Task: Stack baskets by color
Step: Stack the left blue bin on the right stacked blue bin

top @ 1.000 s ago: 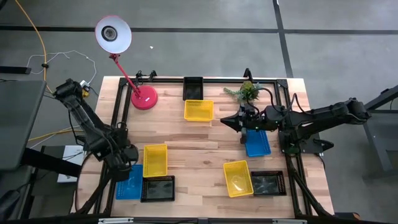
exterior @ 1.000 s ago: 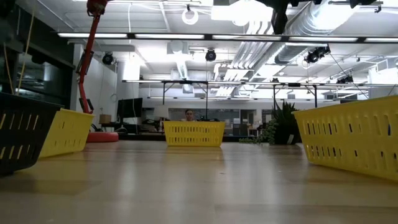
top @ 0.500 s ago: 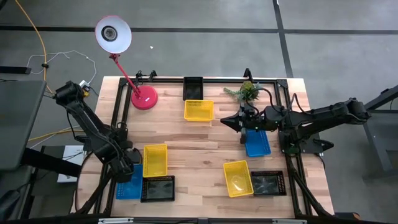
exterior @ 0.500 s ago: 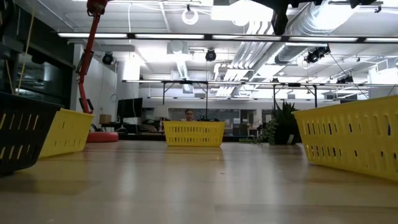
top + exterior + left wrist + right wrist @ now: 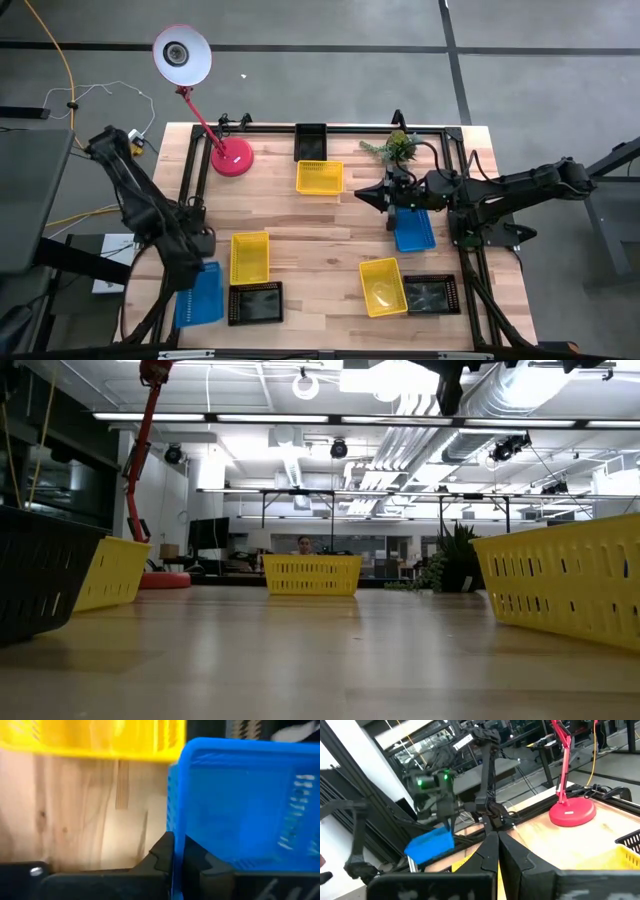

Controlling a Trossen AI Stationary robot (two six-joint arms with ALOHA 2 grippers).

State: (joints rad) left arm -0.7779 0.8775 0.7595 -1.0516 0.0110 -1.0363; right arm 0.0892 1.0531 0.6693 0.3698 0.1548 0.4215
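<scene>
Wooden table [image 5: 320,245], left hand [image 5: 196,262] clenched on tilted blue basket [image 5: 200,295], long axis near-far

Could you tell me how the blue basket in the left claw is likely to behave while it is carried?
The blue basket probably stays stiff: pinched by one wall in the left claw, it shows no sag. It looks light, being thin mesh plastic. Held at one edge, it may tilt or swing.
</scene>
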